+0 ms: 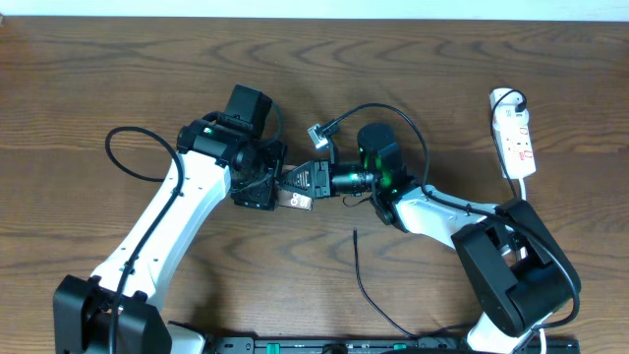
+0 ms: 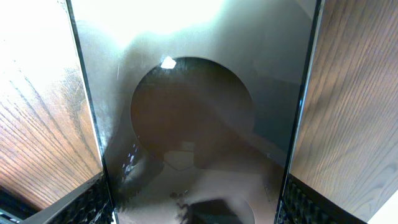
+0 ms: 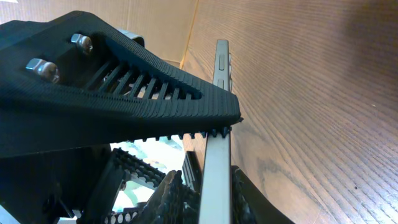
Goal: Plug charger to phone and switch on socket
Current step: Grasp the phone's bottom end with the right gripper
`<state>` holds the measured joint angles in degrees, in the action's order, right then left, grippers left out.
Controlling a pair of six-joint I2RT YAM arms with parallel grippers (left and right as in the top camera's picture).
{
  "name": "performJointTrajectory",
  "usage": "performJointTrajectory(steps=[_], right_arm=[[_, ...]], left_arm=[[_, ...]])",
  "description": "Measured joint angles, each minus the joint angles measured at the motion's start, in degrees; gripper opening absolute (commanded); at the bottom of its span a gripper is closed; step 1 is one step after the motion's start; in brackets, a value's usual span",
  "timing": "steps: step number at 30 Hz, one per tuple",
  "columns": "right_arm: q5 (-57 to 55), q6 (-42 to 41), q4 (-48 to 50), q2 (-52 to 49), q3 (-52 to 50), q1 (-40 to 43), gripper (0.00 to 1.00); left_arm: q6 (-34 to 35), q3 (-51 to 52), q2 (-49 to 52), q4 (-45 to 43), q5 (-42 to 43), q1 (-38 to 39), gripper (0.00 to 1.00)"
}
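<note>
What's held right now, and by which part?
The phone: left gripper jaws clamp its two side edges; right gripper touches one end, grip cannot be told.

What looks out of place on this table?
The charger lies loose on the table, its tip unplugged, while the left gripper and right gripper both sit on the phone between them. Nothing looks spilled or damaged.
</note>
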<state>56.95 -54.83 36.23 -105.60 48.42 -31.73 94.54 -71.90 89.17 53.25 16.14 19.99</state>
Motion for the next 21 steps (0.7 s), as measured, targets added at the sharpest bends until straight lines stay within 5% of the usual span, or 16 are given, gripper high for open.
performJointTrajectory(steps=[8,13,15,18,21], right_arm=[[-0.4,-0.2,-0.4,0.0,0.0,0.0,0.01],[-0.9,-1.1,-0.8,0.0,0.0,0.1,0.01],[-1.0,-1.1,-0.8,0.0,0.0,0.1,0.01],[-1.0,-1.1,-0.8,0.0,0.0,0.1,0.01],[-1.3,-1.1,-0.6,0.0,0.0,0.1,0.01]], left_arm=[[0.0,0.0,0.0,-0.2,-0.1,0.0,0.07],[0.0,0.0,0.0,-0.5,-0.2,0.0,0.09],[0.0,0.0,0.0,-0.5,-0.2,0.0,0.3],[0.0,0.0,0.0,-0.5,-0.2,0.0,0.86],[0.2,0.0,0.0,-0.3,-0.1,0.0,0.9]])
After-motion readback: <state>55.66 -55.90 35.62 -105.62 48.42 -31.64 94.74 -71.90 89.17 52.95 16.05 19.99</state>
